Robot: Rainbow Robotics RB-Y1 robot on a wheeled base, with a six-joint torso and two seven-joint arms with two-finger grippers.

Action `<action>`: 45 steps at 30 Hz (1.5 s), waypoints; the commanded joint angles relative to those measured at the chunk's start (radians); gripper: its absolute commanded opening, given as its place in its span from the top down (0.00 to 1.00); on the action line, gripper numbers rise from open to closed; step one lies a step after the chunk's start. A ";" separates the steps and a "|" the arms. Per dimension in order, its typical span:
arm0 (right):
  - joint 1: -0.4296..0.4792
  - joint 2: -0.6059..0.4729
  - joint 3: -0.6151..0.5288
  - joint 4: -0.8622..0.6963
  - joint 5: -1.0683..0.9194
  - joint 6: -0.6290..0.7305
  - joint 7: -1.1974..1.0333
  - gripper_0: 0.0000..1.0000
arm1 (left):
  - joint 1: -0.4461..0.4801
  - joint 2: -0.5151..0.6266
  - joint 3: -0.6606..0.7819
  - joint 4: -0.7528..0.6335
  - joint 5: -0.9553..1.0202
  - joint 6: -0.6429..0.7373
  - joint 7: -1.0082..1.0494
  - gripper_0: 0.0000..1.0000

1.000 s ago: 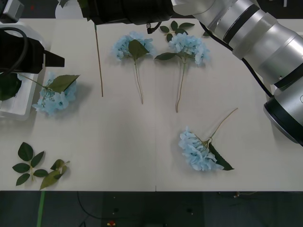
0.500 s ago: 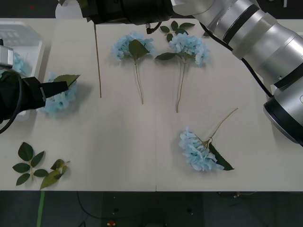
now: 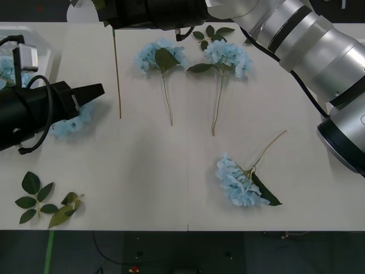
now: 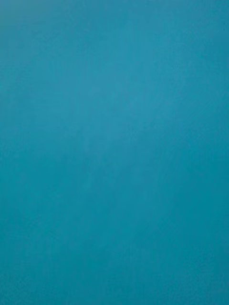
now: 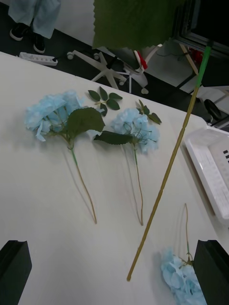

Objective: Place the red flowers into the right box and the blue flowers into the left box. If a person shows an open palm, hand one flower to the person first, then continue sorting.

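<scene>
The black left end effector [image 3: 91,93] hovers over the left side of the pale bench [image 3: 159,171], pointing towards its middle. In the left wrist view its two black fingers [image 5: 14,267] stand wide apart with nothing between them. Partly under that arm lies one of the blue flowers, a fluffy sky-blue artificial hydrangea head [image 3: 71,123], on the bench just beside the left box [image 3: 43,57], a shallow white plastic tray at the far left corner. Another pale blue bloom [image 3: 8,71] shows inside that tray.

The silver right arm [image 3: 308,40] reaches across the far edge of the bench. The right end effector [image 3: 114,17] is at the top of the front view (whether it is clamped or apart, I cannot tell). A long thin tan-green stalk [image 3: 117,74] hangs down from there, its tip over the bench, and a big dark green leaf [image 5: 133,24] sits at its upper end.

Two more blue stems lie side by side near the far edge: one with a leaf over its head [image 3: 159,57] and one to its right [image 3: 228,57]. A fourth [image 3: 239,182] lies well apart, nearer the front right. The right box [image 5: 212,181], a white tray with short slot marks, stands at the bench's right end. A loose green leaf sprig [image 3: 40,201] lies at the front left corner.
</scene>
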 commanded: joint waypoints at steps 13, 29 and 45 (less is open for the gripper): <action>-0.067 0.022 0.007 -0.007 0.039 -0.009 -0.043 1.00 | -0.301 -0.121 -0.312 0.260 -0.132 -0.239 0.025 0.00; -0.069 0.022 0.007 0.009 0.039 -0.009 -0.037 1.00 | -0.312 -0.129 -0.315 0.259 -0.143 -0.239 0.036 1.00; -0.067 0.020 0.007 0.009 0.059 -0.009 -0.041 0.37 | -0.312 -0.130 -0.313 0.259 -0.161 -0.239 0.039 1.00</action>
